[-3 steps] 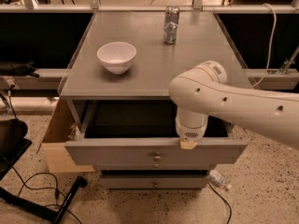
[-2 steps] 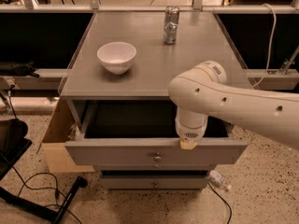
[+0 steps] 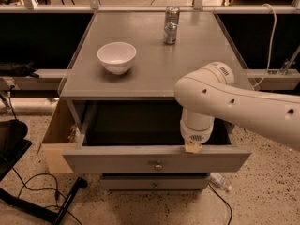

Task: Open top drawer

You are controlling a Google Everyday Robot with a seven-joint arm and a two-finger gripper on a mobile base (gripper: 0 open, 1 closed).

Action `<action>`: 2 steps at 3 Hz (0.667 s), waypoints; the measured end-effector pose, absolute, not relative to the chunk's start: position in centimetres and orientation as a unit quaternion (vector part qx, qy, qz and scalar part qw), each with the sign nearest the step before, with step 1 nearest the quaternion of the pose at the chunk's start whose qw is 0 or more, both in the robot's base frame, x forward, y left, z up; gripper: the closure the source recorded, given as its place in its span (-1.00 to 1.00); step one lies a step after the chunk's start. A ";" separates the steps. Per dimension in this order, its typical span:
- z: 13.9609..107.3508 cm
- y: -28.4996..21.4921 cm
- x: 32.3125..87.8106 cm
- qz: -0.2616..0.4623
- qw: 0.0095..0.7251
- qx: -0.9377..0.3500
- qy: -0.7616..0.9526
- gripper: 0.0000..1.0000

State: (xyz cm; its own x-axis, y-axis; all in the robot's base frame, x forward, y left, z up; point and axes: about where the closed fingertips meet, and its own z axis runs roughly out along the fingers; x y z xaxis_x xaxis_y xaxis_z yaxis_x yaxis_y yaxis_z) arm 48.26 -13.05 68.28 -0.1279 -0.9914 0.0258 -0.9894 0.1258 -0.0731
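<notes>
The top drawer is a wide grey drawer with a small round knob at the centre of its front. It stands pulled far out from under the grey table, and its dark, deep inside shows empty. My white arm comes in from the right and points down. My gripper sits at the top edge of the drawer front, right of centre, mostly hidden below the wrist.
A white bowl and a silver can stand on the grey tabletop. A narrower lower drawer shows beneath. A cardboard box sits left, cables and a black stand leg lie on the floor, and a plastic bottle lies right.
</notes>
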 end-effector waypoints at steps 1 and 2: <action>68.3 -13.0 48.3 -0.036 0.014 -0.660 0.750 0.46; 68.3 -13.0 48.3 -0.036 0.014 -0.660 0.750 0.00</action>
